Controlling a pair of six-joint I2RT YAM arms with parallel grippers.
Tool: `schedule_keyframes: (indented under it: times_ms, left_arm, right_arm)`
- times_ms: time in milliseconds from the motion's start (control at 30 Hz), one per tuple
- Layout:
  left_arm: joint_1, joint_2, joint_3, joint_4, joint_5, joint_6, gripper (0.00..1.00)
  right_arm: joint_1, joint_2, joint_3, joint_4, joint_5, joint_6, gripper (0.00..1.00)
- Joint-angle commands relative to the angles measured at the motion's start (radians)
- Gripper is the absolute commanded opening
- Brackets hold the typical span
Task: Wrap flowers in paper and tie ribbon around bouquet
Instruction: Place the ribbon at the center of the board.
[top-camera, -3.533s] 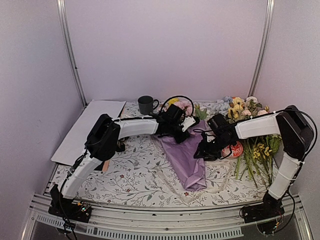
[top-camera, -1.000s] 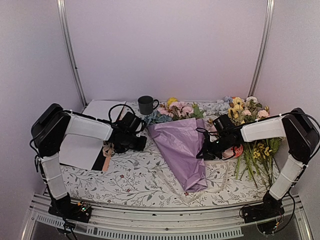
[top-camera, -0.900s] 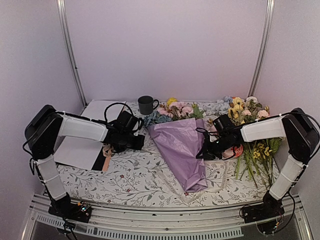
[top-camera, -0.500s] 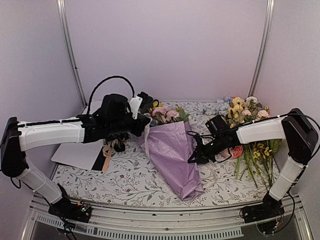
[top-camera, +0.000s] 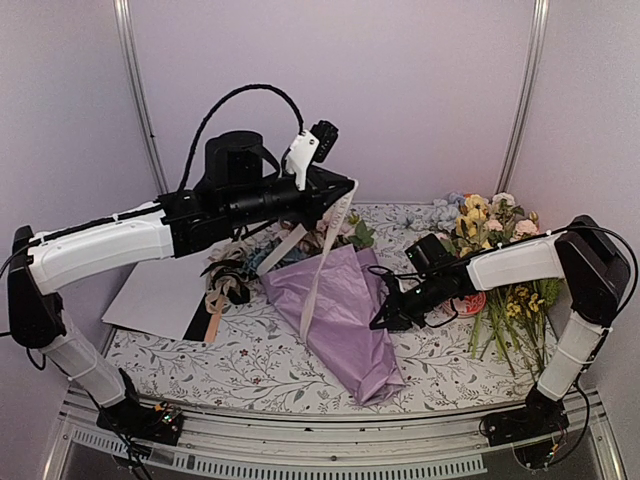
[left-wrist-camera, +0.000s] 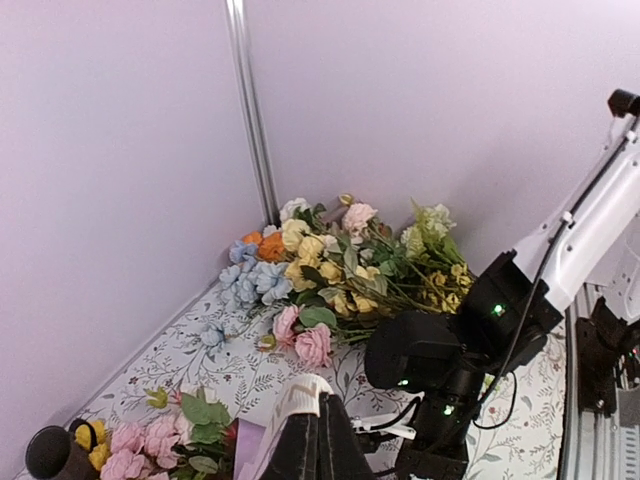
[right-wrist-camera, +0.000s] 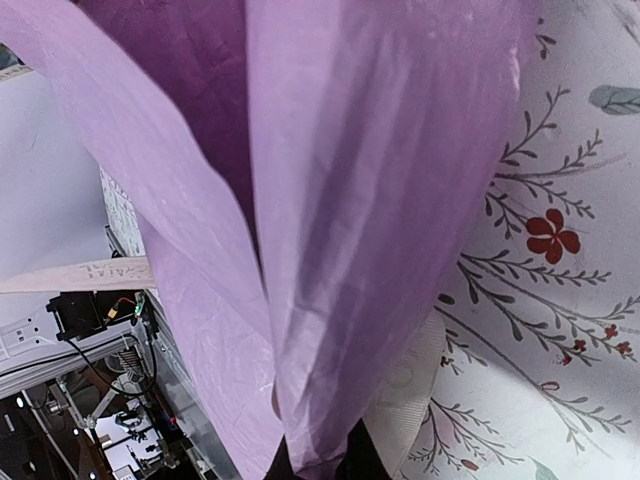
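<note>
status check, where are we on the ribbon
Left gripper shut on ribbon, raised high, ribbon hanging down across paper. Right gripper shut on paper's right edge. Ribbon not yet tied. Nothing visibly in the way.

Lilac-purple paper (top-camera: 345, 310); cream-white ribbon (top-camera: 320, 275); white tablecloth (top-camera: 270, 350) (leafy floral print).

This is a robotics lab booth dressed up as a florist's bench. Plain pale panel walls (top-camera: 400, 90) meet at bare aluminium posts (top-camera: 138, 100). A metal rail (top-camera: 330, 445) along the near edge carries the white left arm (top-camera: 100, 250) and right arm (top-camera: 520, 258), with black cabling (top-camera: 240, 98) looping free. A flower-print cloth (top-camera: 270, 360) covers the table, and loose stems (top-camera: 510, 300) are heaped on it.
</note>
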Motion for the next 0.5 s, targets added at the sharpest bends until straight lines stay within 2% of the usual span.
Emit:
schedule_keyframes:
  times_ms: [0, 100, 233, 367, 467]
  left_arm:
    - [-0.036, 0.040, 0.046, -0.022, 0.101, 0.047, 0.00]
    - [-0.037, 0.031, -0.015, -0.053, 0.121, 0.031, 0.00]
    - [-0.035, -0.094, -0.206, -0.057, 0.064, -0.039, 0.00]
    - [-0.033, -0.261, -0.402, -0.113, -0.106, -0.177, 0.00]
    - [-0.031, -0.323, -0.536, -0.264, -0.256, -0.372, 0.00]
  right_arm:
    - [0.008, 0.013, 0.003, 0.044, -0.002, 0.001, 0.00]
    - [0.008, 0.016, 0.004, 0.047, 0.004, 0.002, 0.00]
    - [0.008, 0.018, 0.012, 0.052, 0.001, 0.002, 0.00]
    - [0.015, 0.014, 0.024, 0.047, -0.007, 0.007, 0.00]
    - [0.024, 0.014, 0.040, 0.039, -0.003, 0.007, 0.00]
